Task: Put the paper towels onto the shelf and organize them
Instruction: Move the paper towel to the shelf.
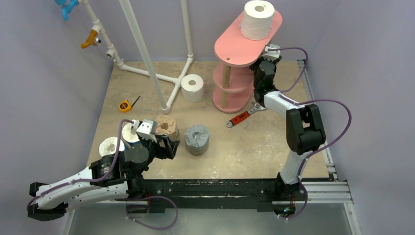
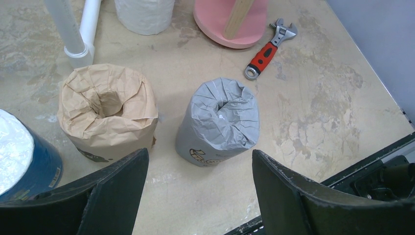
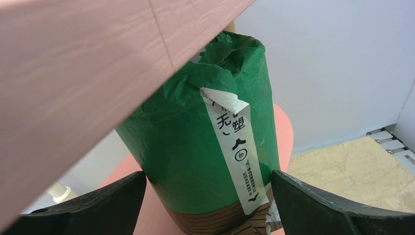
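Crinkly green-wrapped roll (image 3: 205, 142), cylindrical, stood upright on a smooth pink board of the shelf (image 1: 230, 49), visible only in the right wrist view. Right gripper (image 3: 208, 178), arm extended under the top board, had its jaws wide on either side of it; can't tell if gripping. Left gripper (image 2: 200, 156) hovered high and released near the crumpled tan roll (image 2: 107, 112) and grey roll (image 2: 220, 122).

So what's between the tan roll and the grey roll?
Nothing: bare tabletop separates the tan roll from the grey roll, seen in left wrist view.
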{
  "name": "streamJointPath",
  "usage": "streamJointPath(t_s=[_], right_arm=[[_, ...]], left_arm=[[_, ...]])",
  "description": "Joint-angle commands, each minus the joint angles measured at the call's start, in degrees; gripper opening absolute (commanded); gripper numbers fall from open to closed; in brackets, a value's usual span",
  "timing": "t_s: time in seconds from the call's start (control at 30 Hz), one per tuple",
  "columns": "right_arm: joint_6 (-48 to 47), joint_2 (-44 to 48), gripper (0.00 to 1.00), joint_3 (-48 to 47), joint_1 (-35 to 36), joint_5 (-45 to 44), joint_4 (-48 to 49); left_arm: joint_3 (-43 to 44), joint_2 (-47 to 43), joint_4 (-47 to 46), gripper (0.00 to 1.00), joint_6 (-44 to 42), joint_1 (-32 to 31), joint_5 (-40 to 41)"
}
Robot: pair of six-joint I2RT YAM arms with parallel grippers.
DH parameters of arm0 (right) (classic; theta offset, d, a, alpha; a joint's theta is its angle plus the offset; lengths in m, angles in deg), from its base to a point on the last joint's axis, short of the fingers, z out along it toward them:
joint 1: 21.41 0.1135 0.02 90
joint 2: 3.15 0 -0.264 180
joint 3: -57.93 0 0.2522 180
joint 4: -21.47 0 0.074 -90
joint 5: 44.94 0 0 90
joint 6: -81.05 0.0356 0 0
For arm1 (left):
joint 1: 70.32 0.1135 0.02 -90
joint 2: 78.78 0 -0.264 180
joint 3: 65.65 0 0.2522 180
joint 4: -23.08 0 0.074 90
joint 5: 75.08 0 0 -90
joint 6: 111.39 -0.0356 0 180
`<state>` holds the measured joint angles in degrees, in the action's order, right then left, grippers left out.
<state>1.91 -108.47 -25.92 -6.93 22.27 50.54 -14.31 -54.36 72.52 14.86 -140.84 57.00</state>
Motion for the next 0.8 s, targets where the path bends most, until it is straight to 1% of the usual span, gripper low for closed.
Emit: streamJointPath(t_s=[0.0, 0.43, 0.6, 0.77], right_arm=[[0.23, 1.20, 0.99, -1.63, -0.30, -1.10, 0.71], [0.57, 9.32, 0.99, 6.48, 0.81, -1.80, 1.38], [0.71, 12.27, 0.99, 8.77, 1.87, -2.00, -0.05], [1.77, 18.06, 0.99, 14.42, 3.36, -3.31, -0.35]], left_arm=[[-0.84, -0.65, -0.67, 0.77, -0.14, 0.03, 0.96], [-0.97, -1.78, -0.54, 0.76, 0.44, 0.03, -0.72], [-1.11, -2.53, -0.92, 0.76, 0.66, 0.03, -1.72], [-1.19, -2.46, -1.44, 0.76, 0.84, 0.03, -2.26]])
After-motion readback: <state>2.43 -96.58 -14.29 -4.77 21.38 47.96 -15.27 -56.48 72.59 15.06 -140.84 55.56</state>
